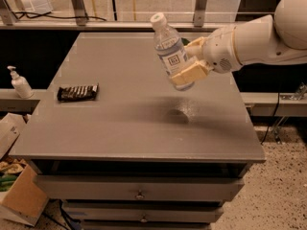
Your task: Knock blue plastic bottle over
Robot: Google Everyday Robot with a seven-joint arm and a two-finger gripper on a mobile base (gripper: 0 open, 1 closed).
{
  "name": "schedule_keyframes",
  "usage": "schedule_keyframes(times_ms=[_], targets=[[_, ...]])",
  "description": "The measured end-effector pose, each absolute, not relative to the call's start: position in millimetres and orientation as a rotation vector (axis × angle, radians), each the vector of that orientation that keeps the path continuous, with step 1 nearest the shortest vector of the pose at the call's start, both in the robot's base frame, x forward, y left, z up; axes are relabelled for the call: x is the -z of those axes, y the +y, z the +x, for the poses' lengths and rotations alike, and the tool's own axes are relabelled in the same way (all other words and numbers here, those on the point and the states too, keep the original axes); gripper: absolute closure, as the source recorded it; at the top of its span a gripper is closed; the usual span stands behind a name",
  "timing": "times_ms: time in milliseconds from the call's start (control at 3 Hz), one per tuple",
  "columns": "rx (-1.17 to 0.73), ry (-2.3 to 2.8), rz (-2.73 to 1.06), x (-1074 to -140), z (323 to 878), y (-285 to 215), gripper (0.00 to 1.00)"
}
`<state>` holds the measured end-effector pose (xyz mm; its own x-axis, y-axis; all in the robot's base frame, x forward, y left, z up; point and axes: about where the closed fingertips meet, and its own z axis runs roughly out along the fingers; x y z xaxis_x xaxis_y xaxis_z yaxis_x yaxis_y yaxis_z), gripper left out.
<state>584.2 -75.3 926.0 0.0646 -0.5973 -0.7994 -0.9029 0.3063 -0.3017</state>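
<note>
The gripper is clamped on the lower body of the bottle, one cream finger across the front just above the base and the other behind the label. It sits above the right half of the counter, at the end of a white arm that enters from the right.

The bottle hangs in the air, clear of the counter, with its shadow on the surface below. It is tilted: the cap points up and to the left, the base down and to the right. Judgement: the low grip leaves the top free to swing, and the tilt suits laying the bottle on its side.

The bottle is clear plastic with a white screw cap and a pale label carrying a small square mark.

A wrapped snack bar lies well apart on the left.
</note>
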Motion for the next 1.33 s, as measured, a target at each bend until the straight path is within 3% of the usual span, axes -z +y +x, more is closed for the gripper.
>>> schedule_keyframes(times_ms=[1333], targets=[[-0.103,1.774,-1.874,-910,563,-65,1.0]])
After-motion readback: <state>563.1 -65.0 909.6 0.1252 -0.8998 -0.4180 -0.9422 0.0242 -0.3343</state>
